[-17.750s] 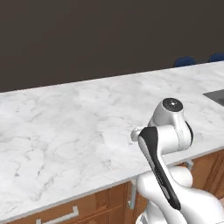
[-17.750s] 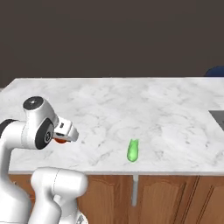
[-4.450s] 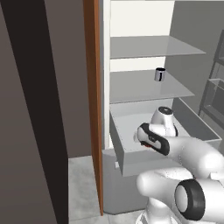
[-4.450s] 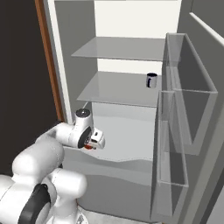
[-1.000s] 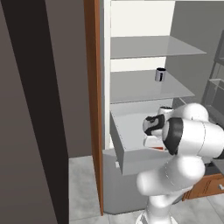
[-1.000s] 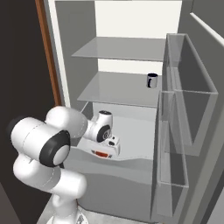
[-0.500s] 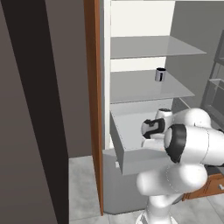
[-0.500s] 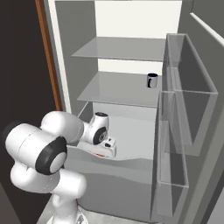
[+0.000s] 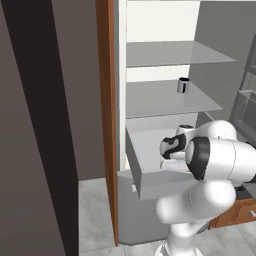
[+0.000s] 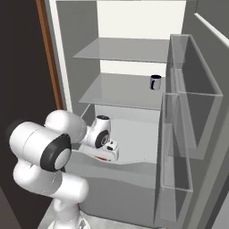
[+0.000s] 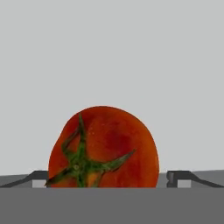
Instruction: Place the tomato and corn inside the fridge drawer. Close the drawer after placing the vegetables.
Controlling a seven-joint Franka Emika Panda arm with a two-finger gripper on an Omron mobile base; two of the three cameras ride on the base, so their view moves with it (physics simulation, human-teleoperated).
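Now, change: the arm was swung deeper over the fridge drawer [image 9: 150, 167] within the last second.
Tomato [image 11: 103, 148]: seen between the end effector [image 10: 110, 152] tips, inside the drawer.
End effector: spread wide, apparently releasing.
Meaning: corn was still outstanding; drawer open.

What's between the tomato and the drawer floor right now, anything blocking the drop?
Nothing visible. The hand view shows the tomato between the claw tips against plain grey, with no other object there. In the right base view the claw is low inside the open fridge drawer, whose floor looks bare around it.
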